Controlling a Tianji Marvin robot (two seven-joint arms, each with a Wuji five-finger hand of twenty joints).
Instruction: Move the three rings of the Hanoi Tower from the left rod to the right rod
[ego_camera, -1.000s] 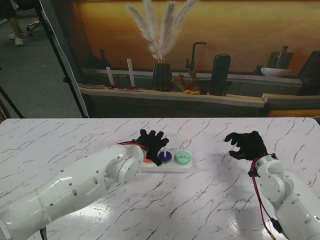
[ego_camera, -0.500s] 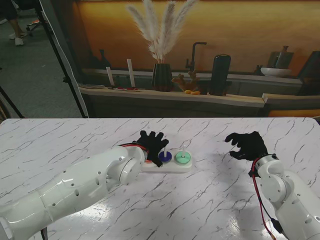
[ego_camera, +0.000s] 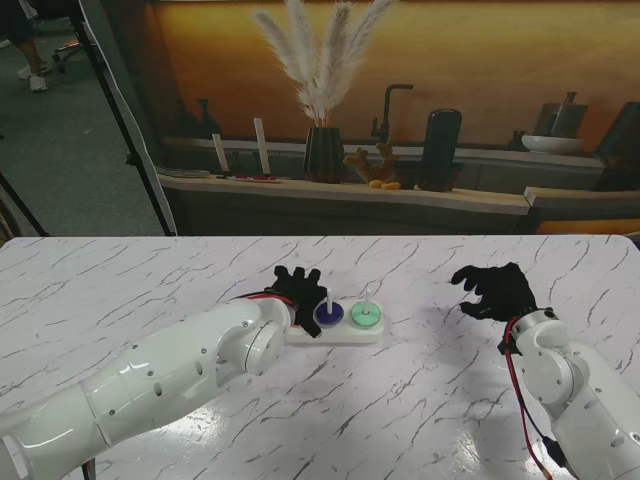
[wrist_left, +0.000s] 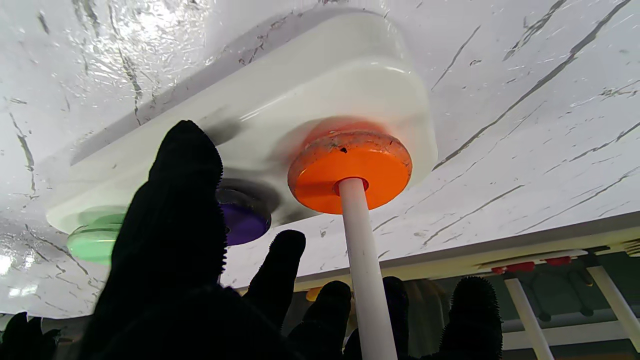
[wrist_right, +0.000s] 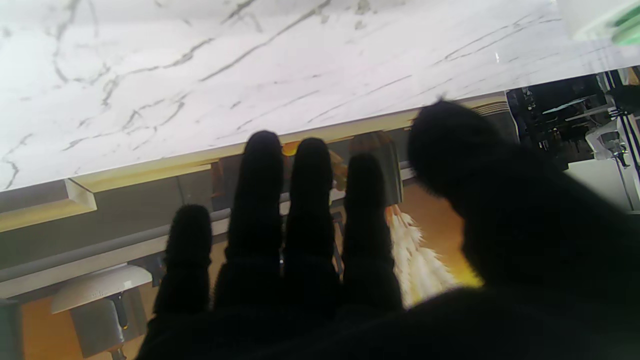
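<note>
The left hand (ego_camera: 298, 292) hovers over the left end of the white base (ego_camera: 335, 333) of the Hanoi Tower, palm down, black-gloved fingers (wrist_left: 172, 235) spread apart and closed on nothing. In the left wrist view the left rod (wrist_left: 364, 270) rises between the fingers of that hand, and no finger can be seen touching it. The orange ring (wrist_left: 350, 169) sits at the foot of that rod, flat on the base (its rim looks scuffed and speckled). From the stand's camera the orange ring is hidden under the hand.

The purple ring (ego_camera: 328, 316) lies on the middle rod, just right of the left hand's fingertips, and the green ring (ego_camera: 365, 317) lies on the right rod (ego_camera: 366, 297), at the right end of the base. So each rod carries one ring. The base rests on the marble table (ego_camera: 420, 400), near its middle and a little farther from me than the left forearm.

The right hand (ego_camera: 492, 289) hangs above the table well to the right of the tower, apart from it, holding nothing. Its four fingers (wrist_right: 260, 200) are extended side by side with the thumb set off from them, a loose open pose.
</note>
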